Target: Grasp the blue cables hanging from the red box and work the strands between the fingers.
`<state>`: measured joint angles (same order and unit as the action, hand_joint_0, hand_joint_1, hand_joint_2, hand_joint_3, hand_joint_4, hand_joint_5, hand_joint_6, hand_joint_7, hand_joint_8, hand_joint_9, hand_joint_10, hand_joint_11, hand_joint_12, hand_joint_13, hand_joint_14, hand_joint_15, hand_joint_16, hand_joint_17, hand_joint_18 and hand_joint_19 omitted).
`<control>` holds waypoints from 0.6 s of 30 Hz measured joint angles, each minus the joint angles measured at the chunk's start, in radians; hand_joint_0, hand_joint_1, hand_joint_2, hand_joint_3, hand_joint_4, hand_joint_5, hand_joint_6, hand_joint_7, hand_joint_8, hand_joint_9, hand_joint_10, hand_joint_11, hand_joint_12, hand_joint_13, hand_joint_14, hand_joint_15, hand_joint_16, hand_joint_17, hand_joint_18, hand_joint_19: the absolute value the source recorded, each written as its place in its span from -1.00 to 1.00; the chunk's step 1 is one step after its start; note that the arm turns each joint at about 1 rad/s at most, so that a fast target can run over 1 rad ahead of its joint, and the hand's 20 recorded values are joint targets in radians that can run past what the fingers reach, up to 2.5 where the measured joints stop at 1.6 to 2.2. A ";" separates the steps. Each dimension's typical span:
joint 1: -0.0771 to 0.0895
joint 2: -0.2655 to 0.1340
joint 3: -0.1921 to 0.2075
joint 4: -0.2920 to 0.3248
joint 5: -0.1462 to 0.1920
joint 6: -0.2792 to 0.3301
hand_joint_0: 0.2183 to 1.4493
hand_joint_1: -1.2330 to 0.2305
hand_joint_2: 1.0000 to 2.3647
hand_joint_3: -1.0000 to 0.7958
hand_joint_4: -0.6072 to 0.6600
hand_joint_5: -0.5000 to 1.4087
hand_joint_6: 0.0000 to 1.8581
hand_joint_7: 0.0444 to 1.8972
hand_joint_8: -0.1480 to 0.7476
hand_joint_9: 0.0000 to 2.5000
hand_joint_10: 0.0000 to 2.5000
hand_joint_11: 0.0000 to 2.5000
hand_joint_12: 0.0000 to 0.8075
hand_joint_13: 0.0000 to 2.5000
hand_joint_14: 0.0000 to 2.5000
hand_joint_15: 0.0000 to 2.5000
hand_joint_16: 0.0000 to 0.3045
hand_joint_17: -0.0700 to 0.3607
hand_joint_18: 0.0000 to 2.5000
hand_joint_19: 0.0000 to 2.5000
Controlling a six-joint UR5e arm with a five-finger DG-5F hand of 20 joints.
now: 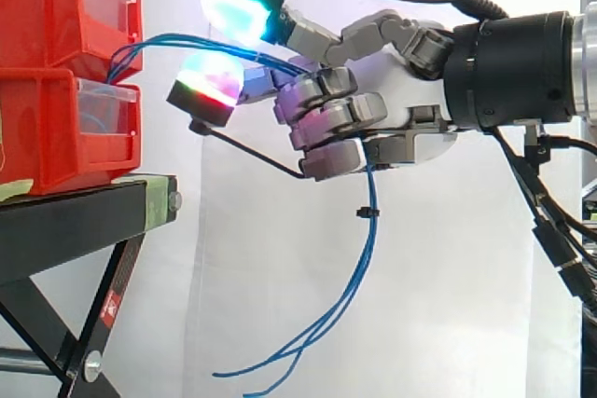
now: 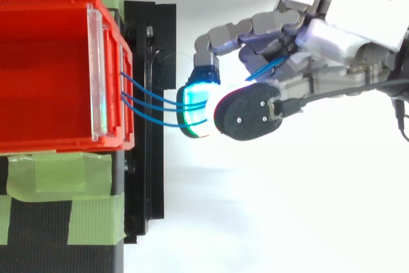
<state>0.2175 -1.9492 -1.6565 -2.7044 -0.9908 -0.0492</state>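
Red box (image 1: 42,16) sits on the black stand (image 1: 65,221) at frame left; the hand (image 1: 396,76), centre-right, has fingers curled round the blue cables (image 1: 374,240), which arch from the box and trail downward; the grasp looks made, so rolling the strands between fingers seems next; no writing is legible.

— We see red bins (image 1: 56,72) on a black stand (image 1: 75,221), with pale green tape (image 2: 57,174) along the stand's edges.
— Agreed. We also note clear panels (image 2: 97,75) on the bin fronts, and blue cables (image 1: 372,240).
— We read the hand (image 1: 401,90) as grey and white, with a black wrist.
— Its fingertips (image 1: 233,11) glow: one is cyan over green, another whitish with green and red bands. The curtain (image 1: 448,277) is white.
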 measured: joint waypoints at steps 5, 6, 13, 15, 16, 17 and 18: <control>-0.001 0.000 0.000 0.003 0.084 -0.017 -0.02 -0.19 -1.00 -0.95 0.19 0.10 -0.90 0.43 0.06 -0.22 1.00 0.59 0.06 -0.02 1.00 0.10 -0.66 -0.13 0.18 0.03; -0.001 0.000 0.000 0.004 0.104 -0.026 -0.02 -0.19 -1.00 -0.95 0.20 0.10 -0.90 0.43 0.06 -0.22 1.00 0.59 0.06 -0.02 1.00 0.10 -0.66 -0.13 0.18 0.03; -0.001 0.001 0.004 0.015 0.139 -0.064 -0.02 -0.19 -1.00 -0.94 0.21 0.09 -0.91 0.43 0.05 -0.22 1.00 0.59 0.06 -0.02 1.00 0.10 -0.66 -0.13 0.18 0.03; -0.001 0.001 0.013 0.018 0.139 -0.072 -0.03 -0.19 -1.00 -0.94 0.21 0.09 -0.91 0.43 0.06 -0.22 1.00 0.60 0.07 -0.02 1.00 0.12 -0.66 -0.13 0.18 0.04; -0.001 0.001 0.017 0.017 0.139 -0.075 -0.03 -0.19 -1.00 -0.94 0.21 0.09 -0.91 0.43 0.06 -0.22 1.00 0.61 0.08 -0.02 1.00 0.11 -0.66 -0.13 0.18 0.05; -0.001 0.001 0.022 0.017 0.139 -0.078 -0.03 -0.19 -1.00 -0.96 0.23 0.09 -0.91 0.43 0.07 -0.22 1.00 0.60 0.08 -0.03 1.00 0.12 -0.66 -0.13 0.17 0.04; -0.001 0.001 0.029 0.016 0.139 -0.081 -0.04 -0.19 -1.00 -0.96 0.23 0.08 -0.91 0.43 0.07 -0.23 1.00 0.60 0.07 -0.03 1.00 0.11 -0.66 -0.13 0.17 0.03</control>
<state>0.2166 -1.9483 -1.6275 -2.6881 -0.8514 -0.1304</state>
